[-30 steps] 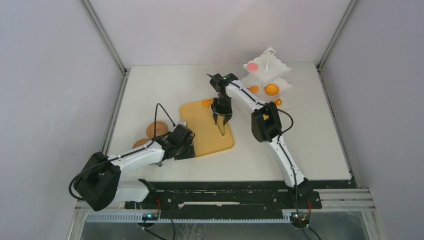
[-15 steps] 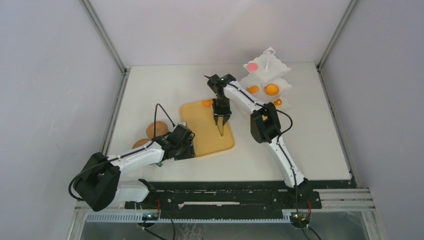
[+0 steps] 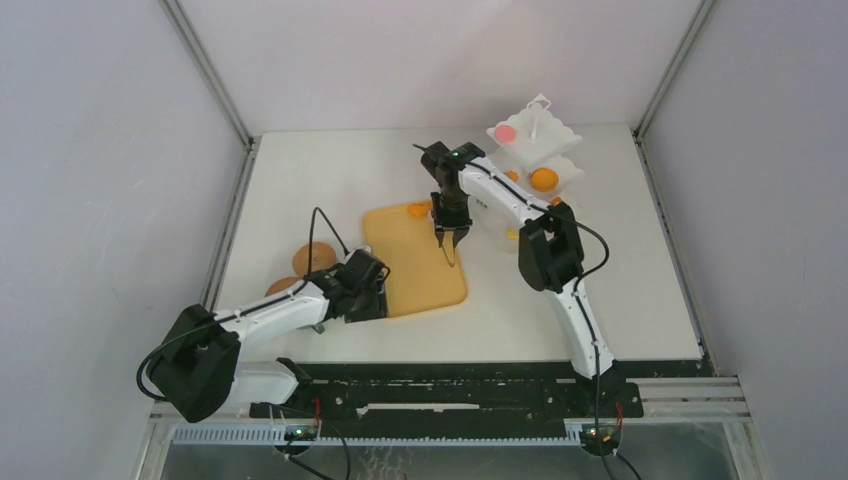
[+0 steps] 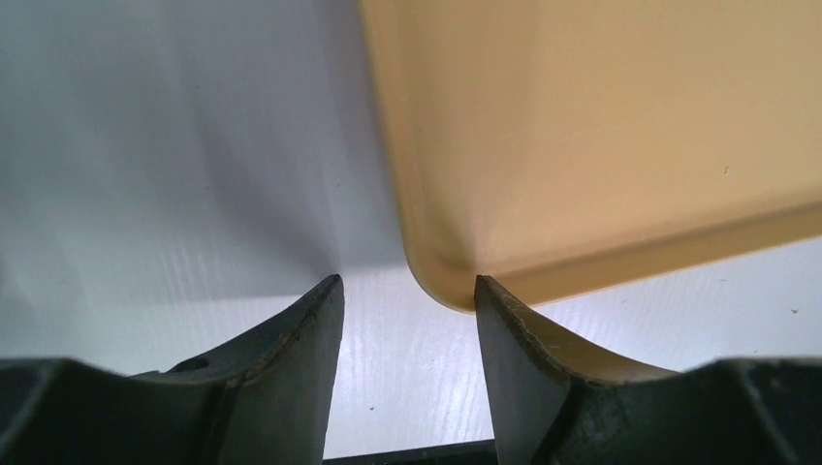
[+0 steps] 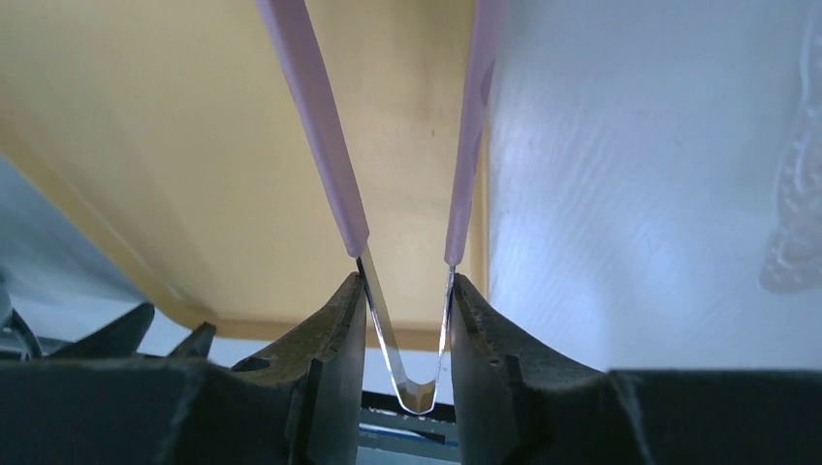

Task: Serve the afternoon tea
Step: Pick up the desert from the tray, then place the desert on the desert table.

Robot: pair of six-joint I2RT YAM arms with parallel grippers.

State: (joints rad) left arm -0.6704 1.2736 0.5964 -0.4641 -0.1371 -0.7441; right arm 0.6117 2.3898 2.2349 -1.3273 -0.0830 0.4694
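My right gripper is shut on the thin pink tongs, pressing their two arms near the metal bend; they hang over the right edge of the tan board. Their tips are out of the wrist view. An orange tart lies at the board's far edge. The white tiered stand holds a pink round on top and an orange tart lower down. My left gripper stands open at the board's near left corner, gripping nothing.
Two cork coasters lie left of the board, beside my left arm. The right arm's forearm crosses in front of the stand's lower tier. Grey walls close in the table on three sides.
The right arm has swung a little to the right with the tongs, and its fingers have squeezed them narrower. The left arm has stayed put.
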